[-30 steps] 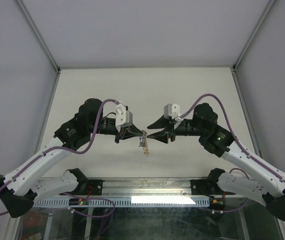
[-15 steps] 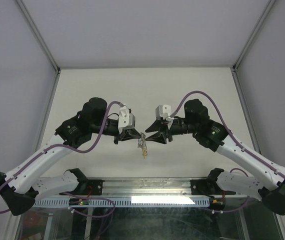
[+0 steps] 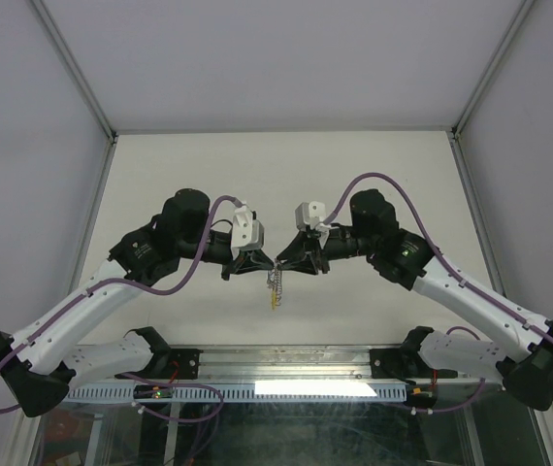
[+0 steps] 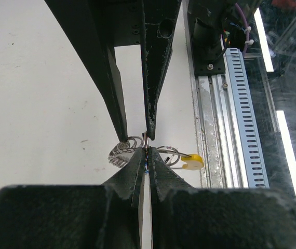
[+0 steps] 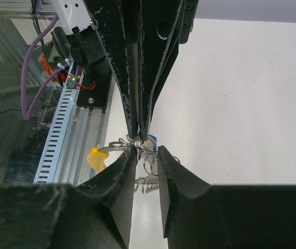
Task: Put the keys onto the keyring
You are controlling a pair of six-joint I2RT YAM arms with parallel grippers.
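Slotted rail: runs along the near edge of the worktop, at 6 o'clock in the overhead view.
Left arm: rises from its base at 8 o'clock and reaches in toward the centre.
Right arm: rises from its base at 4 o'clock and reaches in toward the centre, mirroring the left arm.
Left pincer: fingers together, clamped on the keyring, with its tip pointing toward 3 o'clock.
Right pincer: points toward 9 o'clock, tip to tip with the left pincer. Its fingers stand apart with a visible gap, one on each side of the left pincer's tips and the rings. Contact with the rings cannot be told.
Keyring: at the centre of the overhead view, hanging from the left pincer's tips toward 6 o'clock, above the worktop. Its silver loops bunch just beside the meeting point.
Yellow tag: the lowest part of the keyring, at 6 o'clock of the tips in the overhead view.
Blue-headed key: only a small blue piece shows, just beside the left pincer's tips. The other keys are too small to pick out.
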